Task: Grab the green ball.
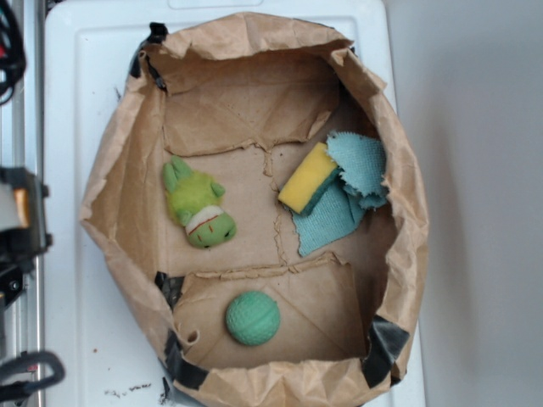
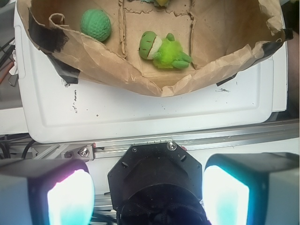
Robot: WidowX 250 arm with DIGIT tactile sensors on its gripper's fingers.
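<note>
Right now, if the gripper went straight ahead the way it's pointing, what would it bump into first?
Probably the black robot base and the metal rail right below the gripper, not the green ball. The ball sits far off in the paper bag. Depth is hard to judge.

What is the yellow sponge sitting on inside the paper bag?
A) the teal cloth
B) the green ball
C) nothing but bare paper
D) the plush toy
A: in the exterior view the yellow sponge lies on the crumpled teal cloth, well apart from the green ball and the plush toy.
</note>
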